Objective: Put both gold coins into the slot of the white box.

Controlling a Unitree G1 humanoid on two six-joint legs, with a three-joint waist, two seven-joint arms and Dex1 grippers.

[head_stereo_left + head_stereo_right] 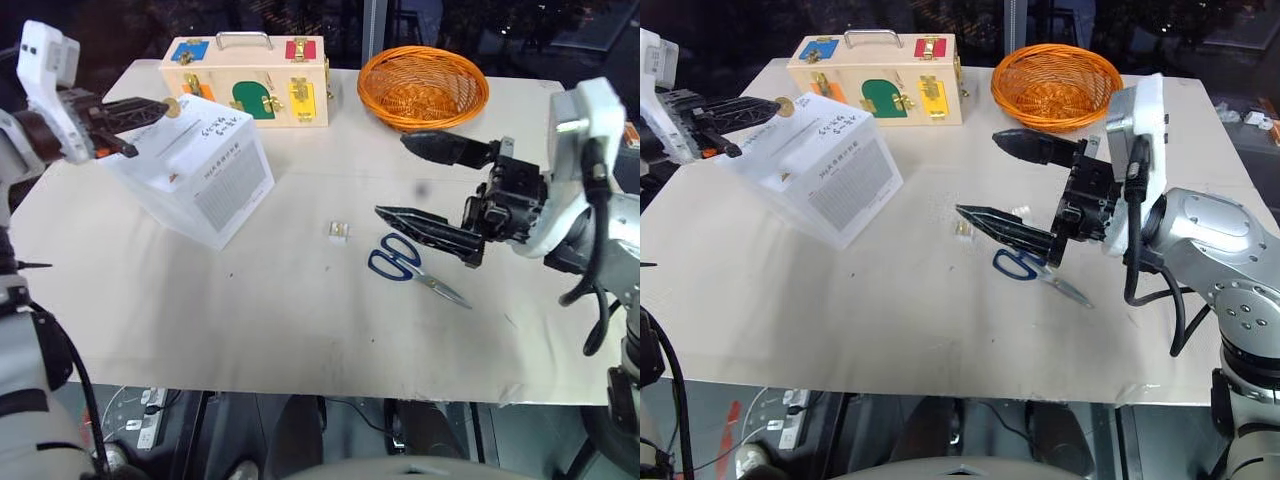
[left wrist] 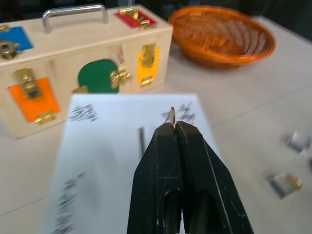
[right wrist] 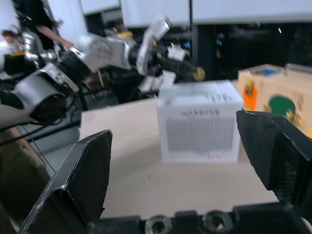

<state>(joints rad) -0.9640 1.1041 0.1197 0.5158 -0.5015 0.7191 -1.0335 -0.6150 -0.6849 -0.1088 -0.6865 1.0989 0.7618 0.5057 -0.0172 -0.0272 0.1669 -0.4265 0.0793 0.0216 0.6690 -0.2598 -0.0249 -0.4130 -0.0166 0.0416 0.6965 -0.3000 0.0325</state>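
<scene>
The left gripper [image 1: 168,106] pinches a gold coin [image 1: 172,107] just above the white box [image 1: 200,170], while the right gripper [image 1: 410,178] hangs spread above the scissors [image 1: 405,263].

Even overhead light brightens the table [image 1: 300,330] against a dark background; shadows are soft. Both wrist views are blurred, especially the white box [image 2: 122,161].

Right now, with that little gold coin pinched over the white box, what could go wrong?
The left gripper holds the gold coin by its edge only, so it could slip and drop. The slot is a thin slit on the white box; the coin sits beside it, so a slight misalignment would likely miss. The right gripper hangs open, over the scissors.
</scene>
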